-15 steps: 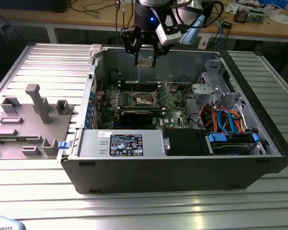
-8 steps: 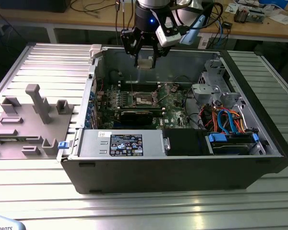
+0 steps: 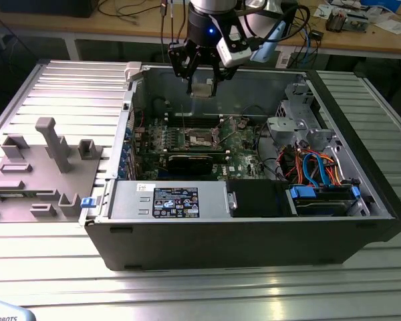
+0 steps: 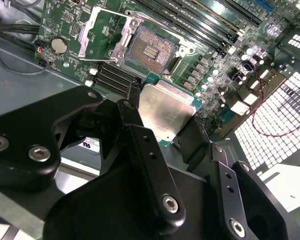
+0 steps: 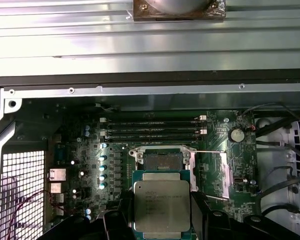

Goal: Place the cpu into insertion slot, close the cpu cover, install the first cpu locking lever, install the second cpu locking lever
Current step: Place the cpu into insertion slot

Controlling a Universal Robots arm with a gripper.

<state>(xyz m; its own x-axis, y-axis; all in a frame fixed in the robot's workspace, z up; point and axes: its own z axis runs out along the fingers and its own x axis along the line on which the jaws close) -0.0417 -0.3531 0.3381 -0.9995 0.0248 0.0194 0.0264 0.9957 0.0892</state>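
**Cpu pinched in the air above the bare socket**

At the exterior view's left, a grey moulded fixture (image 3: 47, 164) sits on the ribbed metal table (image 3: 200, 294), just beside the open computer case (image 3: 254, 234). Over the middle of the case the gripper (image 3: 202, 81) hangs above the green motherboard (image 3: 244, 150). Its two black fingers (image 4: 140, 145) are closed in on the cpu (image 3: 202, 89) and pinch it by opposite edges.

The cpu is lifted clear of the board and touches nothing but the fingers. In the second wrist view its silvery metal top (image 4: 166, 111) faces the camera.

Below it, the insertion slot (image 3: 202, 138) lies uncovered, and both wrist views show its brownish contact field (image 4: 151, 49) (image 5: 162, 161) with nothing seated in it. The cpu cover (image 4: 86, 31) is swung open off the slot and rests just beside it, with green board showing through its square window. The long black memory slots (image 5: 150, 127) run alongside the socket.

Towards the exterior view's right, a metal drive cage (image 3: 291, 127) stands inside the case, with blue and orange cables (image 3: 314, 170) looping in front of it.
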